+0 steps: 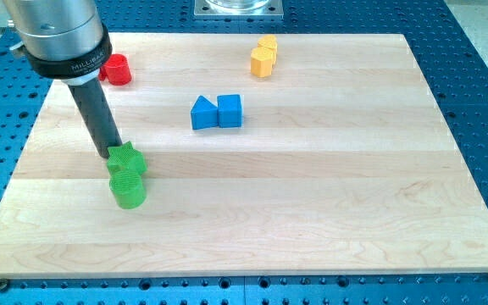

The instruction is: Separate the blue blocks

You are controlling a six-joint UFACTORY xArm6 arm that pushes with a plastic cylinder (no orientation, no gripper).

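Note:
Two blue blocks sit touching side by side near the board's middle top: a blue triangular block [202, 113] on the left and a blue cube [230, 111] on the right. My tip [113, 156] is at the view's left, far left and below the blue blocks. It touches the top left of a green star block [127, 158]. A green cylinder [128, 190] lies just below the star, touching it.
A red block [116, 69] lies at the top left, partly behind the rod's housing. Two yellow blocks [263, 58] sit together at the top centre. The wooden board [354, 195] rests on a blue perforated table.

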